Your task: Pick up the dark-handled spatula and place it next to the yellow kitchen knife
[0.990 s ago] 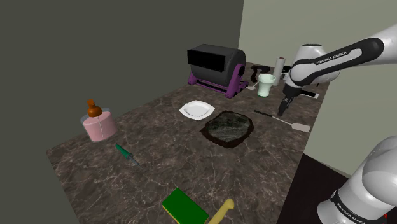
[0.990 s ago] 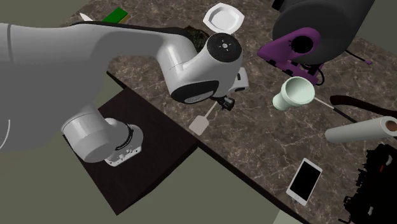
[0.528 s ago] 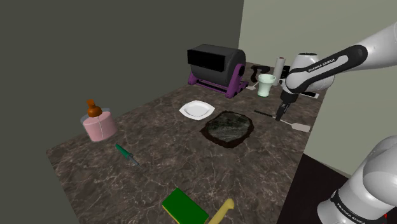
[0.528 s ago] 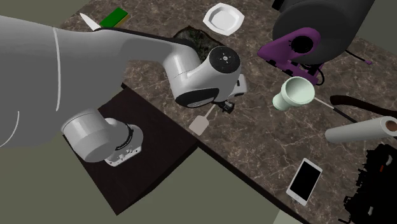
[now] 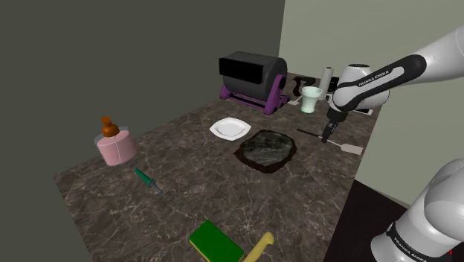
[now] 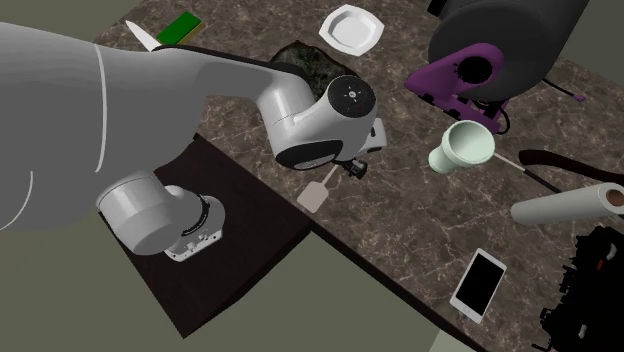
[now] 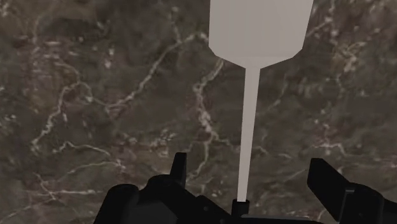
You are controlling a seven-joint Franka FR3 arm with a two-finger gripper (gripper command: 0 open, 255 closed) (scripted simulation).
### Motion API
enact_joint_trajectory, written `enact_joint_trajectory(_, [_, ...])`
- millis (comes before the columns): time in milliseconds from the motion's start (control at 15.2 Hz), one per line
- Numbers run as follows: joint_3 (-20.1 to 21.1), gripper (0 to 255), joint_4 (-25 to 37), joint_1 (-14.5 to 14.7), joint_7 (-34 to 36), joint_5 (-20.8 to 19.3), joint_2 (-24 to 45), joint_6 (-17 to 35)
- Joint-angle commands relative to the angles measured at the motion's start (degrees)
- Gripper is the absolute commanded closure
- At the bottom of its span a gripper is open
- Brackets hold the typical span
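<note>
The spatula lies flat on the dark marble counter near its edge, with a pale blade (image 5: 351, 149) and a thin dark handle (image 5: 307, 133). My gripper (image 5: 326, 137) hangs low over the spatula's middle, just above the counter. In the wrist view the pale blade (image 7: 257, 28) and its narrow shaft run straight out between my fingers; the gripper (image 7: 251, 178) is open and neither finger touches the shaft. From the second exterior view the blade (image 6: 315, 196) pokes out from under the hand (image 6: 352, 168). The yellow knife (image 5: 260, 246) lies at the counter's near edge, beside a green block (image 5: 216, 242).
A dark round mat (image 5: 266, 149) and a white plate (image 5: 229, 129) sit toward the shoulder view's left of the spatula. Behind stand a pale green cup (image 5: 311, 98), a paper roll (image 5: 326, 78) and a black-and-purple appliance (image 5: 253, 78). A pink jar (image 5: 114, 144) stands far left.
The hand has come down and slightly toward the shoulder view's left, closer to the spatula's shaft. The spatula has not moved.
</note>
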Motion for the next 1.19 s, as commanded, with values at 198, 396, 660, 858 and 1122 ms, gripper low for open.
enact_joint_trajectory(198, [0.0,255,0.0,0.0,0.0,0.0,0.0,0.0])
enact_joint_trajectory(396, [0.0,255,0.0,0.0,0.0,0.0,0.0,0.0])
enact_joint_trajectory(660, [0.1,255,0.3,-0.1,0.2,-0.3,-0.6,-0.9])
enact_joint_trajectory(858, [0.6,255,1.3,-0.4,0.9,-1.0,-2.4,-3.6])
enact_joint_trajectory(1122, [1.2,255,2.8,-0.7,1.6,-1.7,-4.6,-7.2])
